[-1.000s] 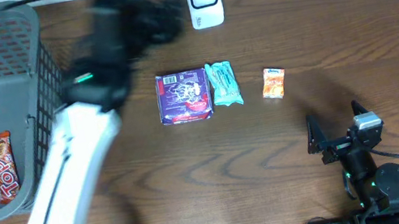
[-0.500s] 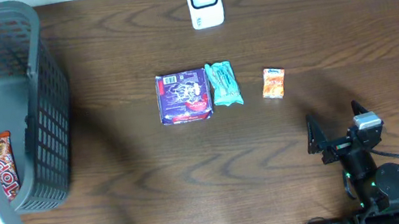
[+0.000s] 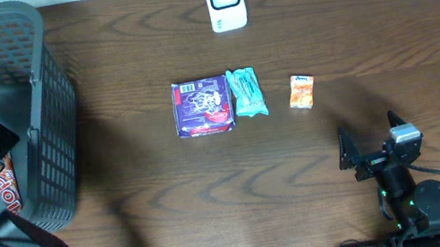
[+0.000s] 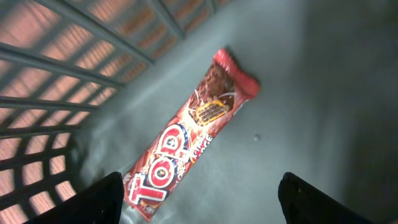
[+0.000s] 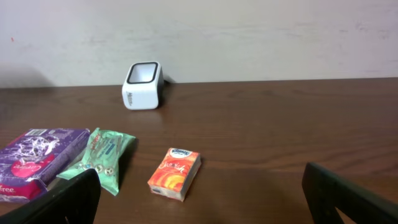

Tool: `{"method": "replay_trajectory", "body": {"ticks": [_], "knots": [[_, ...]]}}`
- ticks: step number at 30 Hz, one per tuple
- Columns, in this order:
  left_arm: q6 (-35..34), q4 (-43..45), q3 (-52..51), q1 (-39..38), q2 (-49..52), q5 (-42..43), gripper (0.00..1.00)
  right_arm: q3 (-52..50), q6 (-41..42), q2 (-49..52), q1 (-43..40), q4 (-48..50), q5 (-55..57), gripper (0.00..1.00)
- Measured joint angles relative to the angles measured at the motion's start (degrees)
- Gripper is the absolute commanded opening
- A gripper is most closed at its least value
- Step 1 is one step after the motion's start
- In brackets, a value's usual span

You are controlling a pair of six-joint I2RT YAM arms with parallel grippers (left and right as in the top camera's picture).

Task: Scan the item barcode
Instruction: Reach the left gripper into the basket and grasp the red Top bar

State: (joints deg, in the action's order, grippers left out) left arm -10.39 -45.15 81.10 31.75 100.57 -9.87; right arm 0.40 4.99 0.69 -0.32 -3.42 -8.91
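One Top chocolate bar (image 4: 186,134) lies flat in the grey basket (image 3: 48,126), beneath the left hand (image 4: 202,202), its fingers parted. It looks light, its wrapper slippery; pinch across the narrow middle.

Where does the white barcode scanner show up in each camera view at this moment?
Overhead: the white scanner stands at the top centre of the picture.
Left wrist: not in it; only the inside of the basket and a red Top bar show.
Right wrist: the white scanner stands at the back, left of centre.
Shared landmark: the orange tissue pack, nearer the robot and to the scanner's right in the overhead and right wrist views.
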Motion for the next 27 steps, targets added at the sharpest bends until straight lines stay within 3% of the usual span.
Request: {"method": "replay_trajectory", "body": {"ticks": [24, 27], "knots": [[4.5, 1.3, 0.0, 2.7, 13.5, 2.6, 0.79, 0.0, 0.0, 0.0, 0.0, 0.0, 0.0, 0.99], [5.7, 1.2, 0.1, 2.9, 13.6, 5.1, 0.62, 0.0, 0.0, 0.0, 0.0, 0.0, 0.0, 0.99]]}}
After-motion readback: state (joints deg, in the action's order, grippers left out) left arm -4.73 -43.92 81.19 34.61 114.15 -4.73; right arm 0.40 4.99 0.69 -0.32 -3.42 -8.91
